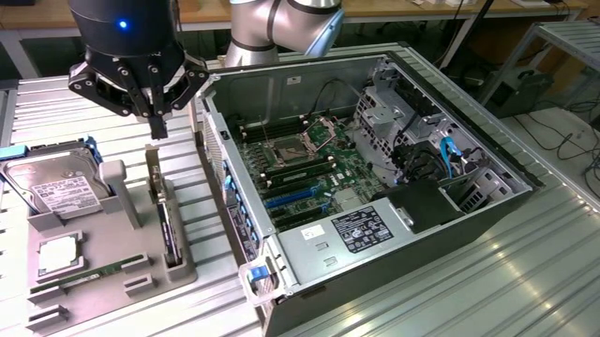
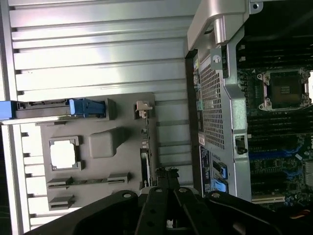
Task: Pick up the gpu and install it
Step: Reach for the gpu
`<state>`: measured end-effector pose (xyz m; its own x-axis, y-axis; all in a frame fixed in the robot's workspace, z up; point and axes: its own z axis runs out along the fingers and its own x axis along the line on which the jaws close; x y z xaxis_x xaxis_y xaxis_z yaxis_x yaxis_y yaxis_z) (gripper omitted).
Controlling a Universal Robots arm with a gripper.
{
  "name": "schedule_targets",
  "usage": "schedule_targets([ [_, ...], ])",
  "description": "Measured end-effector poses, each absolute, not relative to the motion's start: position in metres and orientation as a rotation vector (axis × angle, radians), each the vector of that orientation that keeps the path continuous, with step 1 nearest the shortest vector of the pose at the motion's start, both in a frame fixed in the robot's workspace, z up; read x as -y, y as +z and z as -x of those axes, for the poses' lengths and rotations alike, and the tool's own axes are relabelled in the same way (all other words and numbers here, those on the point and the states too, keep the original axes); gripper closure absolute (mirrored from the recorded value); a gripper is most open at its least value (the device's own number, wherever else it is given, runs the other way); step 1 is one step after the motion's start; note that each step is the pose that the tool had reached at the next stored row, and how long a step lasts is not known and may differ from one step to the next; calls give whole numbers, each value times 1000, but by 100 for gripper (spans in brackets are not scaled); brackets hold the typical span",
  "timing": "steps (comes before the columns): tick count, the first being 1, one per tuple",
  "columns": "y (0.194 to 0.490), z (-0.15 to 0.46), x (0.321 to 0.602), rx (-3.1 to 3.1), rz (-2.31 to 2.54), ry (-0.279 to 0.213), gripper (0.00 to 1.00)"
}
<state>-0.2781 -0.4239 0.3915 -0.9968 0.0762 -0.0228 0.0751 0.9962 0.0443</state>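
The gpu (image 1: pixel 168 228) is a thin dark card standing on edge in a slot along the grey holder's (image 1: pixel 112 263) side nearest the computer case, its pale metal bracket (image 1: pixel 154 174) at the far end. In the wrist view the gpu (image 2: pixel 145 147) shows edge-on, with the bracket (image 2: pixel 142 108) farther off. My gripper (image 1: pixel 157 132) hangs a short way above the bracket end, apart from it, fingers pointing down and shut on nothing. The fingertips (image 2: pixel 161 172) sit close together over the card's line, and the gripper (image 2: pixel 167 172) touches nothing.
The open computer case (image 1: pixel 281 77) lies at the exterior view's right, its motherboard (image 1: pixel 310 168) and blue card slots (image 1: pixel 289 199) exposed. The holder also carries a hard drive (image 1: pixel 58 188), a CPU (image 1: pixel 58 254) and a green RAM stick (image 1: pixel 89 274). Ribbed metal tabletop (image 1: pixel 525 281) surrounds everything.
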Motion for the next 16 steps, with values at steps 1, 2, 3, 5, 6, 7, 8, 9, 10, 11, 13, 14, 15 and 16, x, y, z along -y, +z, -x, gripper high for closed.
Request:
schedule_targets([
  [1,392,279,424,-3114,-118,68,89],
  [2,392,279,424,-3114,-118,67,89],
  [3,392,280,424,-3114,-118,68,89],
  [5,391,281,425,-3114,-118,68,89],
  [6,391,282,425,-3114,-118,68,89],
  [7,391,282,425,-3114,-118,68,89],
  [8,391,284,425,-3114,-118,68,89],
  [9,391,285,425,-3114,-118,68,89],
  [10,391,287,426,-3114,-118,68,89],
  [11,391,287,426,-3114,-118,68,89],
  [13,391,289,426,-3114,-118,68,89],
  [14,391,290,426,-3114,-118,68,89],
  [15,391,290,426,-3114,-118,68,89],
  [16,391,291,426,-3114,-118,68,89],
])
